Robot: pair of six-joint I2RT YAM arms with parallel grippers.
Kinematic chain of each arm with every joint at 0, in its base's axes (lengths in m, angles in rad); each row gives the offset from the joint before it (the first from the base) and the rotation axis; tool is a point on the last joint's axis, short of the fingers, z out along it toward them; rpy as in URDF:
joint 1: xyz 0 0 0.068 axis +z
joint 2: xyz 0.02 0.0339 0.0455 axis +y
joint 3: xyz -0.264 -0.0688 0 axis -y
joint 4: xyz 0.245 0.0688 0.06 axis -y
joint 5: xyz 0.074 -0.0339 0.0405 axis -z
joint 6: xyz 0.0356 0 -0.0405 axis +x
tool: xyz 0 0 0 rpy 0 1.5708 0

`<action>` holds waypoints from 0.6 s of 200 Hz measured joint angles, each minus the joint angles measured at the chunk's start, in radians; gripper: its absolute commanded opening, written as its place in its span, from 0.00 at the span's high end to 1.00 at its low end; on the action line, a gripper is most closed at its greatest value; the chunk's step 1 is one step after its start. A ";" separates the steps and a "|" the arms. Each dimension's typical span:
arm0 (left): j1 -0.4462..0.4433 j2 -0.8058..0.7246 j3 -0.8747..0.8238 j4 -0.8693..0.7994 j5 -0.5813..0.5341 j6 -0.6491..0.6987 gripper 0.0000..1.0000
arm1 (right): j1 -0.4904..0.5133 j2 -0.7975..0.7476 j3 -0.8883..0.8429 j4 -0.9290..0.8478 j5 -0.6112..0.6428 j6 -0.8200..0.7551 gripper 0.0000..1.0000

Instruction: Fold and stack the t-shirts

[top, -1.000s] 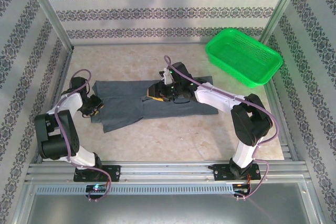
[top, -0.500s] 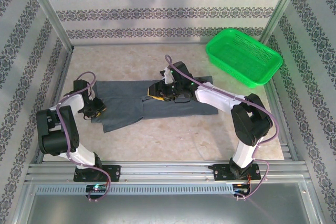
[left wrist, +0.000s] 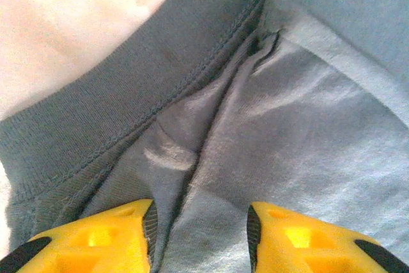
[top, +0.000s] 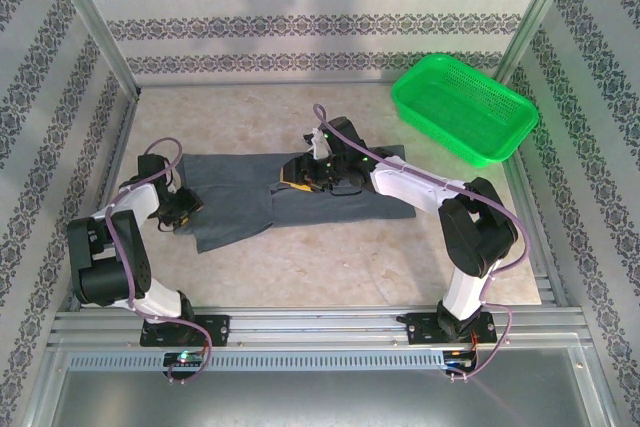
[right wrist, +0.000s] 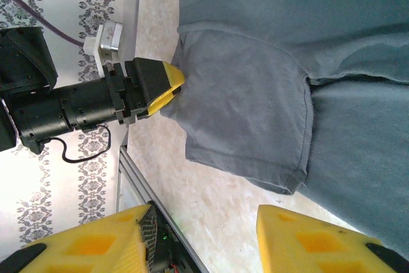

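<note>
Lying flat on the pale desk (top: 330,267), the dark slate-grey soft t-shirt (top: 240,187) looks limp and light; pinch its stitched collar (left wrist: 147,94). Left pincer (left wrist: 201,222) gapes at that collar; right pincer (right wrist: 203,228) gapes above the shirt.

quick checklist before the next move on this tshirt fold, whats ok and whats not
1. Jaws of the left gripper apart: ok, its fingers are spread over the t-shirt by the collar.
2. Fabric free of the left gripper: cannot tell, cloth lies right under its fingers.
3. The right gripper empty: ok, open above the t-shirt with nothing between its fingers.
4. The t-shirt smooth: not ok, creases beside the collar.
5. The green basket apart from the t-shirt: ok.
</note>
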 measured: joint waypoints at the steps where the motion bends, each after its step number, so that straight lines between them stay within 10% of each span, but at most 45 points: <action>1: 0.000 0.000 0.000 0.000 0.000 0.000 0.60 | 0.000 0.000 0.000 0.000 0.000 0.000 0.53; 120: 0.000 -0.049 0.000 -0.006 0.067 -0.016 0.92 | 0.000 0.000 0.000 0.000 0.000 0.007 0.54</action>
